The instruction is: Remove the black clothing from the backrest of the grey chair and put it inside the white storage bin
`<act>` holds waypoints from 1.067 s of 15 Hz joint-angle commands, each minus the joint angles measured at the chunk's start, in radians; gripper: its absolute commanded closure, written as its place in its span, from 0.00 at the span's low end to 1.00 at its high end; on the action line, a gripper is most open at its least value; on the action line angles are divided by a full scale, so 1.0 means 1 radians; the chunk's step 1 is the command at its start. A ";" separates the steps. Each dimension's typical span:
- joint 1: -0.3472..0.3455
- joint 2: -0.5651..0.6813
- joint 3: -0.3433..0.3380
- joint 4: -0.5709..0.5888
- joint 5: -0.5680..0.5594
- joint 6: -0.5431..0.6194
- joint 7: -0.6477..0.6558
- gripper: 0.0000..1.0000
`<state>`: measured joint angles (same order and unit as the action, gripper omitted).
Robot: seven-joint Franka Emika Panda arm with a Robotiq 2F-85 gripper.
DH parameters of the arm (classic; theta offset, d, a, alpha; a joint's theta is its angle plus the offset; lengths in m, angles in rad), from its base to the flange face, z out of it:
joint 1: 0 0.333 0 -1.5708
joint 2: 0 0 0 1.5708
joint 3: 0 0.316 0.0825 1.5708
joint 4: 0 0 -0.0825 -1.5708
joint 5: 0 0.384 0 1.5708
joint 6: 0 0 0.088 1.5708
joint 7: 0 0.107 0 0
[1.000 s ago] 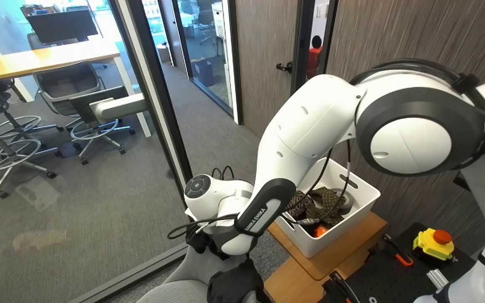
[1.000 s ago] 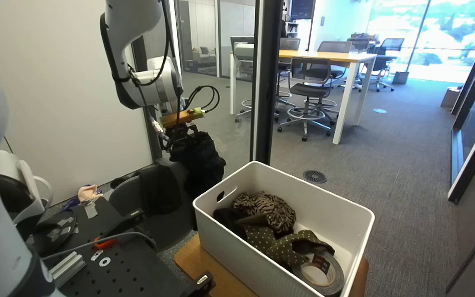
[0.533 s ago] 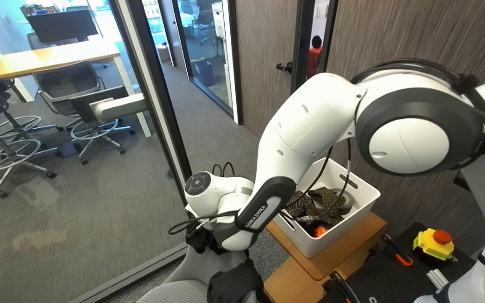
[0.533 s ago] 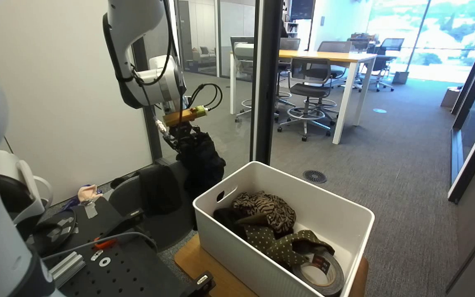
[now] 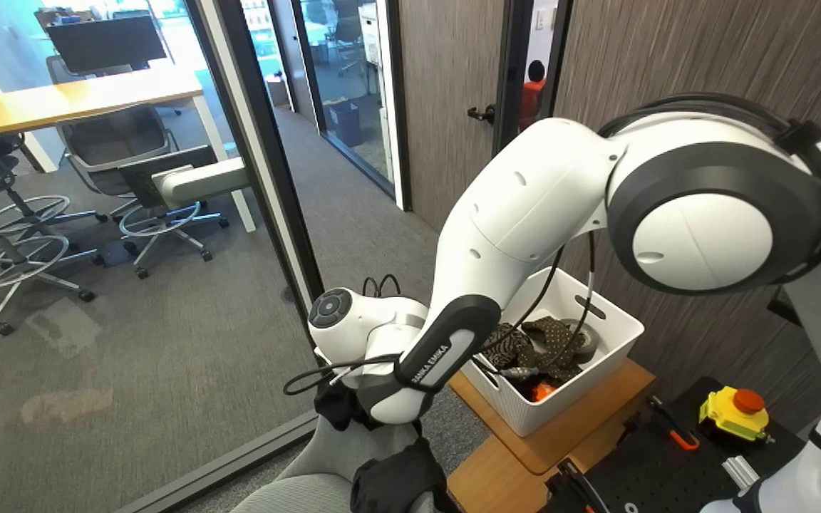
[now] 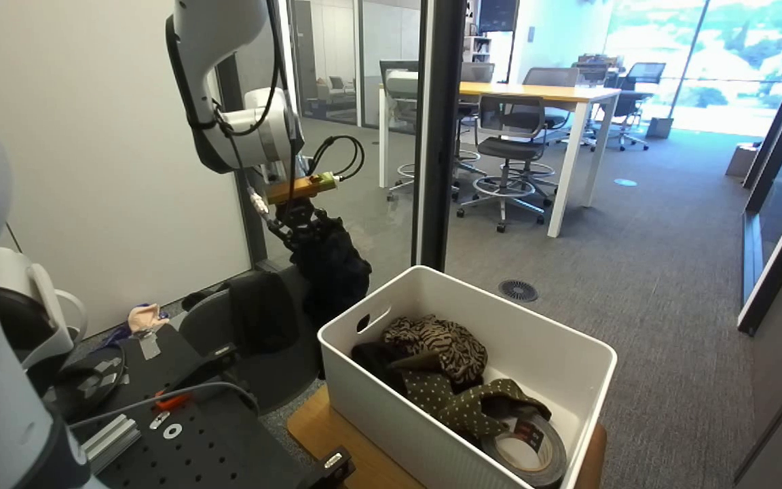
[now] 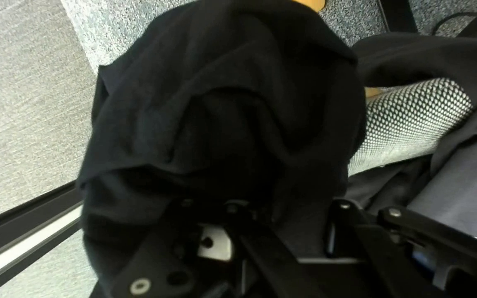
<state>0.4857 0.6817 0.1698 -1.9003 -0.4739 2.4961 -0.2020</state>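
Note:
The black clothing (image 6: 337,265) drapes over the top of the grey chair's backrest (image 5: 353,445) and looks bunched. My gripper (image 6: 301,238) is at the upper end of this cloth, pointing down, shut on it. In the wrist view the black clothing (image 7: 230,82) fills the middle and hides the fingertips. A second dark cloth (image 5: 396,477) hangs over the chair's near side and also shows as black fabric (image 7: 466,165) beside pale mesh in the wrist view. The white storage bin (image 6: 520,339) appears in both exterior views, beside the chair.
Inside the bin lie patterned cloths (image 6: 442,346) and a roll of tape (image 6: 533,451). It stands on a wooden stand (image 5: 581,420). Close behind the chair is a glass wall with a dark post (image 6: 435,136). A black perforated board (image 5: 667,470) lies near the robot's base.
My gripper has closed on the black clothing, pulling the cloth together at its top. The wrist has stayed at about the same height. Chair, second cloth and bin have stayed put.

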 commanded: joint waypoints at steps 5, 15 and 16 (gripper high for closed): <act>-0.057 -0.222 -0.007 -0.165 0.004 -0.196 0.035 0.89; -0.216 -0.702 -0.016 -0.448 -0.001 -0.357 0.119 0.89; -0.234 -0.751 -0.020 -0.469 -0.003 -0.370 0.131 0.89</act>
<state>0.2973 0.1167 0.1529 -2.2673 -0.4665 2.1631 -0.1125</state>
